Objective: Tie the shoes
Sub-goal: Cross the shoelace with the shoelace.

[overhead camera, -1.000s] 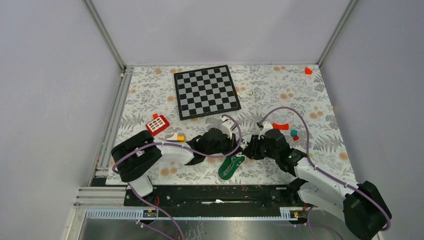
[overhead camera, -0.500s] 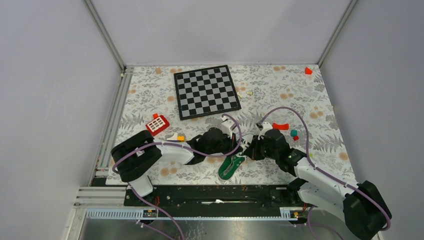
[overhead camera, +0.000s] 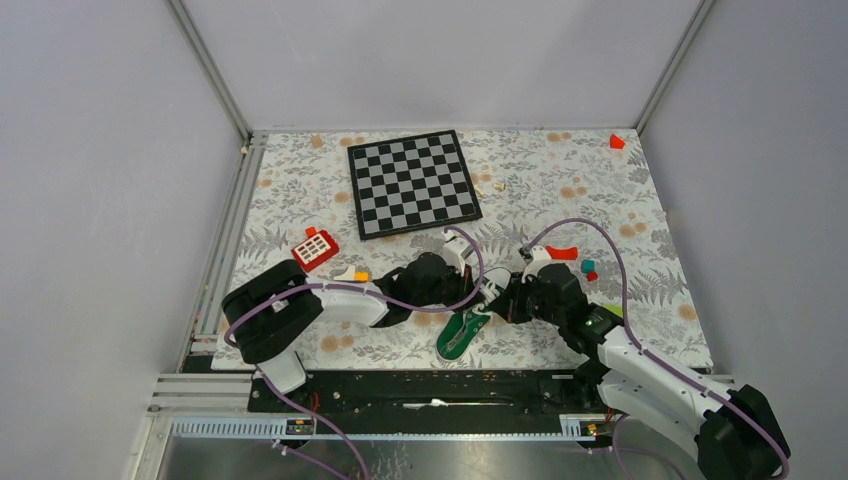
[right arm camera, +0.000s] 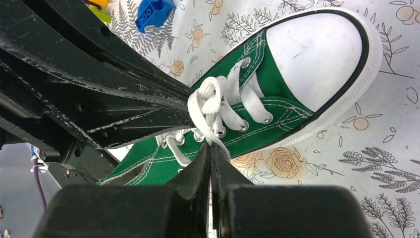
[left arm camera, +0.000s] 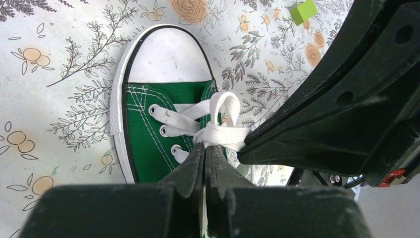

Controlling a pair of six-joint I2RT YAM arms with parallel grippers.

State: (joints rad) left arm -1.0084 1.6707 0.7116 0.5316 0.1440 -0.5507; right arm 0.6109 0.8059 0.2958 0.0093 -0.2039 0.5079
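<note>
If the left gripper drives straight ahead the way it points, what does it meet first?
The white laces, bunched right at the tips of the shut left gripper; past them lies the toe cap of the sneaker, depth unclear.

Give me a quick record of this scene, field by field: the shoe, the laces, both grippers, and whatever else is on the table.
shoe: green sneaker, sole down on the floral table, between the two arms
laces: white laces, pulled into a loose knot over the tongue, no bow
left gripper: left gripper, jaws shut on a lace strand
right gripper: right gripper, jaws shut on a lace strand, facing the left one
other: checkerboard at the far side, red toy on the left
</note>
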